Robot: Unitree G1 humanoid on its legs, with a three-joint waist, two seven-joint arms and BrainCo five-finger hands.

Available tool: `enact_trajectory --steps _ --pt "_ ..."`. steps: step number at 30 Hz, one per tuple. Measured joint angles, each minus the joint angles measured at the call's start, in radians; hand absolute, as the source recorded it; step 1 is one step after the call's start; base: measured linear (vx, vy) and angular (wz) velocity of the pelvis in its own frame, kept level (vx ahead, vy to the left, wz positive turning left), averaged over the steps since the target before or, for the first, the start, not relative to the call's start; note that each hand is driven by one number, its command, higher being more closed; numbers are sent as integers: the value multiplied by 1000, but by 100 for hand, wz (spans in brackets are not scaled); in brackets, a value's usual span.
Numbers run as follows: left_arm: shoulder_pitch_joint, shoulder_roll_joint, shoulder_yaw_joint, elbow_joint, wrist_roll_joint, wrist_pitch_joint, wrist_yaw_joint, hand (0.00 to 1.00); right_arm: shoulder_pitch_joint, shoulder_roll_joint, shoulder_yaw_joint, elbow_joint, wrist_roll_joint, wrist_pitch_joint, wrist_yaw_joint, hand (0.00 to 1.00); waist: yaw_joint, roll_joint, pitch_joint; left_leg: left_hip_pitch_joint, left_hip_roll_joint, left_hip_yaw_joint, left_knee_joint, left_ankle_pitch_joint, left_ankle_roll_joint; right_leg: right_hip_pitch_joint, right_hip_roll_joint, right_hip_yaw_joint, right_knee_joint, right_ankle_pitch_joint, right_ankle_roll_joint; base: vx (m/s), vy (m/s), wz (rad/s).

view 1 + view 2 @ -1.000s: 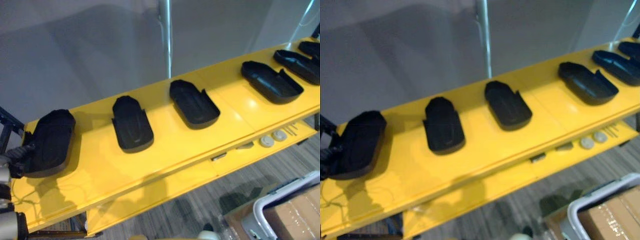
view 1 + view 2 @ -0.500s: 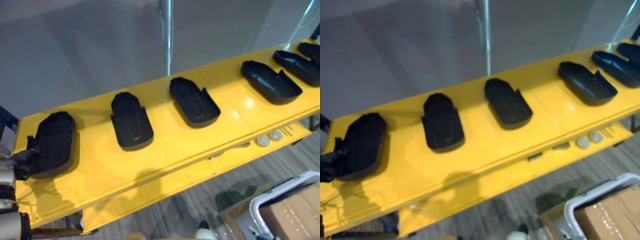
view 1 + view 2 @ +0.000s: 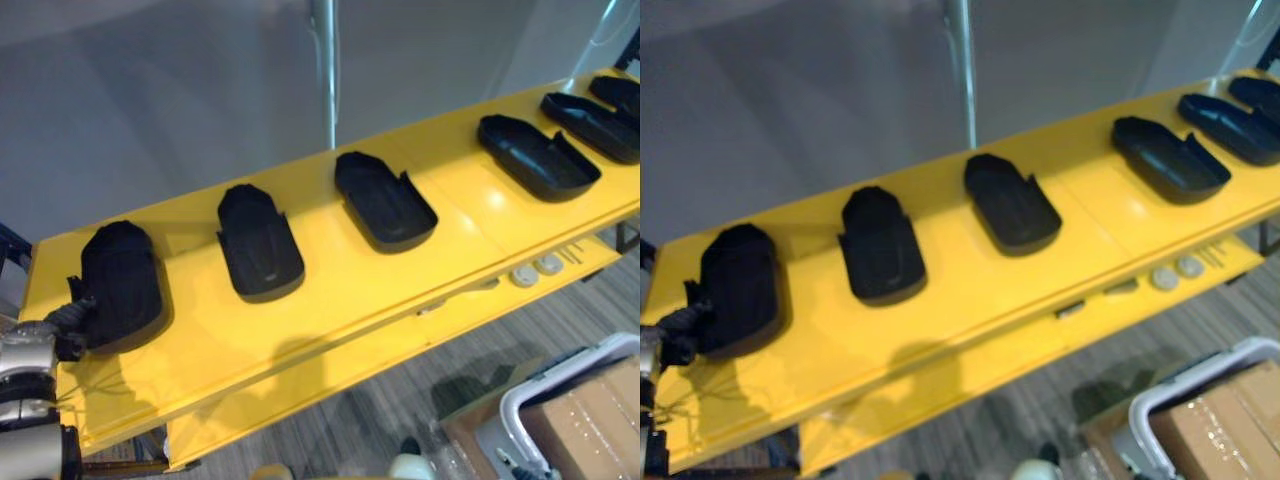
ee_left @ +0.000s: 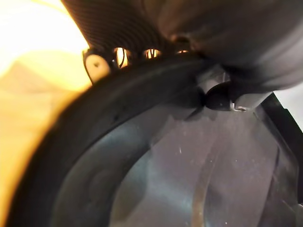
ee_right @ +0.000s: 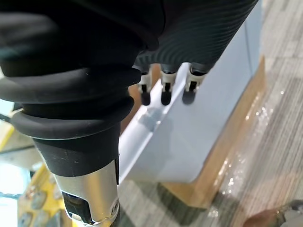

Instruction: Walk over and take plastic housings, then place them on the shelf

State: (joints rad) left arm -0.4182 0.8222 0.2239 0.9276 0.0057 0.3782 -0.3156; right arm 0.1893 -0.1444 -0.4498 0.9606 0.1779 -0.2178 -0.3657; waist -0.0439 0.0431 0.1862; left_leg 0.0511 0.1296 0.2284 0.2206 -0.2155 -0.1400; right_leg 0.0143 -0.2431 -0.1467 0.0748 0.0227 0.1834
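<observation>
At the left end of the yellow shelf (image 3: 330, 295), found the leftmost housing (image 3: 122, 285) lying flat on the top board, near the back edge. Found the left hand (image 3: 72, 322) butted against its near end and touching it. Could not tell from the head views or the left wrist view whether clamped on the rim or let go. Confirmed in the wrist view only the dark shell (image 4: 180, 165) pressed close under the hand's ribbed cover. Logged a second housing (image 3: 258, 245) just beside the first, a third housing (image 3: 385, 203) and a fourth housing (image 3: 535, 158) further right, each apart from its neighbour. Judged the step in hand to be the setting down of the leftmost housing, with contact on the shelf apparently made. Judged the next move to call for release, if not already given, then a straight draw of the hand back toward the robot without dragging the housing over the front edge. Found the right hand (image 5: 164, 82) empty, fingers straight and relaxed, hanging above a pale container (image 5: 199, 137) on the floor.
</observation>
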Motion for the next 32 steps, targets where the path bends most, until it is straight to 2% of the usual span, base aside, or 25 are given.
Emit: enact_trajectory --steps 1,7,14,18,23,25,28,31,32 --pt "0 -1 0 0 1 0 7 0 0 -1 0 0 0 0 0 0 0 2 1 0 0 0 0 0 0 0 0 0 -1 0 0 0 0 0" --pt "0 -1 11 1 19 2 8 0 0 -3 0 -2 0 0 16 0 0 8 4 2 -1 2 0 0 0 1 0 2 -5 2 2 0 0 0" --pt "0 1 26 1 154 2 11 0 0 -7 3 2 0 0 16 0 0 14 0 7 -2 2 -1 1 0 6 0 3 -16 9 5 -1 1 -1" --pt "-7 34 38 28 209 10 44 0 3 -15 22 7 0 0 16 0 -2 19 0 20 -2 5 -6 2 0 21 3 7 -25 13 5 -2 2 -2" --pt "-32 133 97 9 196 -2 205 0 2 7 23 47 1 -5 16 0 -1 11 -17 17 -2 -6 -48 29 -4 29 20 -10 -60 29 -3 -6 -26 8" --pt "-33 153 129 -67 166 -8 318 0 1 25 33 53 6 -18 16 0 2 12 -27 19 -1 -18 -60 37 -5 43 25 -22 -72 30 -5 23 -29 18" --pt "-29 153 155 -212 68 -33 483 0 -11 46 87 46 16 -50 18 0 14 8 -56 26 0 -24 -76 48 -10 49 31 -35 -81 32 -9 22 -14 8" --pt "-7 148 154 -342 8 -59 566 0 -17 52 88 27 23 -53 18 0 28 5 -64 36 0 -24 -77 48 -10 60 31 -36 -84 33 -10 -8 1 1" --pt "9 139 164 -413 -25 -87 608 0 -16 52 88 28 24 -53 17 0 31 2 -70 31 1 -29 -79 48 -10 61 31 -41 -86 32 -12 -13 0 6"
